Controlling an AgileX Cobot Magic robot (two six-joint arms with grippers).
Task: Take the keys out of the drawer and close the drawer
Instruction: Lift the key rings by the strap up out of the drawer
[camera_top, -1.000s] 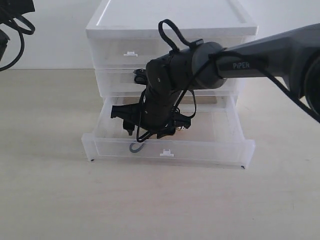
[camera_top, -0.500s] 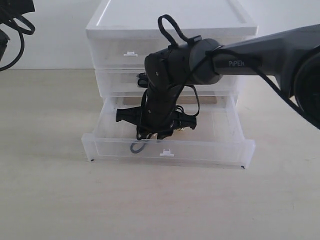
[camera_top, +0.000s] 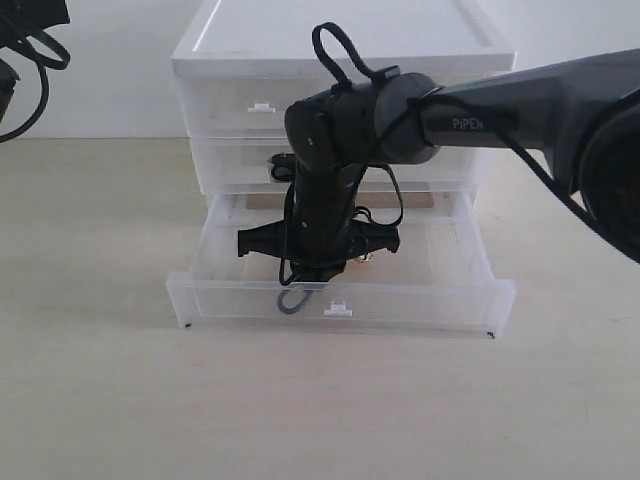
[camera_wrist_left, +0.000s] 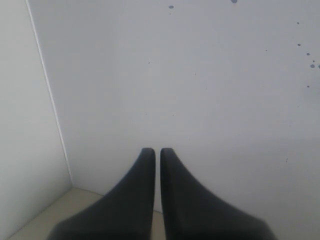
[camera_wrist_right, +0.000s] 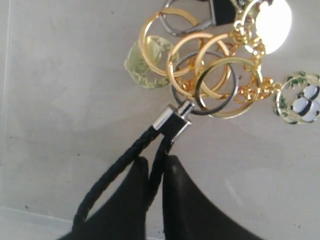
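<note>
Tabletop (camera_top: 100, 400) beige, wall (camera_top: 110, 70) white; right claw (camera_wrist_right: 156, 162) pinches keys (camera_wrist_right: 210, 75) by strap (camera_wrist_right: 117, 165), left claw (camera_wrist_left: 157, 152) closed empty

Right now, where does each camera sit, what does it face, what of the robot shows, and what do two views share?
Exterior: off the arms, facing the open drawer head-on; shows the right arm over it.
Left wrist: on that arm's wrist, facing a white wall; shows the left gripper, shut.
Right wrist: above the drawer floor, facing the keys; shows the right gripper pinching their strap.
Shared: exterior and right wrist both show the strap.
</note>
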